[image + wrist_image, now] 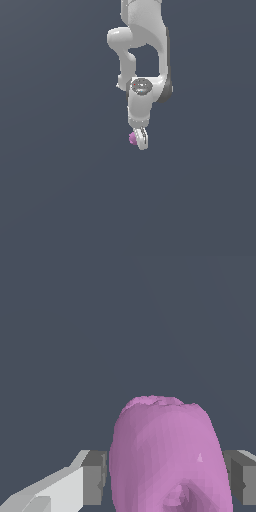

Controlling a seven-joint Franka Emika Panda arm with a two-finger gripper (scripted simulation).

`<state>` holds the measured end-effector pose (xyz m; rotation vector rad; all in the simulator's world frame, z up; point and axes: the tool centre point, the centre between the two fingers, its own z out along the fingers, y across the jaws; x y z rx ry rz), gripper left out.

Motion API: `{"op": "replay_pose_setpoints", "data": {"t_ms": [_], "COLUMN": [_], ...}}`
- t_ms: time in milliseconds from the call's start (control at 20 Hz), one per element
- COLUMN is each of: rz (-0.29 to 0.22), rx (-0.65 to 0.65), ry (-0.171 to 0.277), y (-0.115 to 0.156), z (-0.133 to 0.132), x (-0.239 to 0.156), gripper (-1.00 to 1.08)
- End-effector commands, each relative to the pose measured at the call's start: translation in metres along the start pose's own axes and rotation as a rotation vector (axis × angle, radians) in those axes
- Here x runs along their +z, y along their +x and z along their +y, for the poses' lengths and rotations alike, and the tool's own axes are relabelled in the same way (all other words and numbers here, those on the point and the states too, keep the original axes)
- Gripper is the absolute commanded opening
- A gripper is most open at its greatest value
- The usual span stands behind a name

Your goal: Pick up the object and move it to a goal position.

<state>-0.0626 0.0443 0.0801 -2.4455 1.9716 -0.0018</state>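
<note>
wrist view: we see the end effector (pixel 165 476) with its grey pads (pixel 95 476) a little clear of either side of the pink object (pixel 170 456), so we judge it still open around the lump. the object sits right between the fingers, its long axis running out past the fingertips, away from the wrist. in the exterior view the end effector (pixel 139 138) hangs below the white arm (pixel 145 50), the object (pixel 132 138) showing on the exterior view's left side of the fingers. around them we see only plain dark grey; no goal mark shows, and nothing blocks the carry.
</note>
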Motion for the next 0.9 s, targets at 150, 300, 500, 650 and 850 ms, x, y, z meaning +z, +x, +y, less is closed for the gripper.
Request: {"op": "replay_pose_setpoints", "data": {"t_ms": [150,300,500,650,850], "rz": [0.001,0.001,0.0,-0.001,-0.001], "rx": [0.0,0.0,0.0,0.0,0.0], "ry": [-0.001,-0.001,-0.001,-0.001,-0.001], "y": [-0.051,-0.073,-0.092,-0.1,-0.102], "z": [-0.027,-0.039,-0.051,-0.056,-0.058], "x": [-0.013,-0.018,-0.022,-0.024,-0.025], "gripper": [-1.0,-1.0,-1.0,-1.0,-1.0]}}
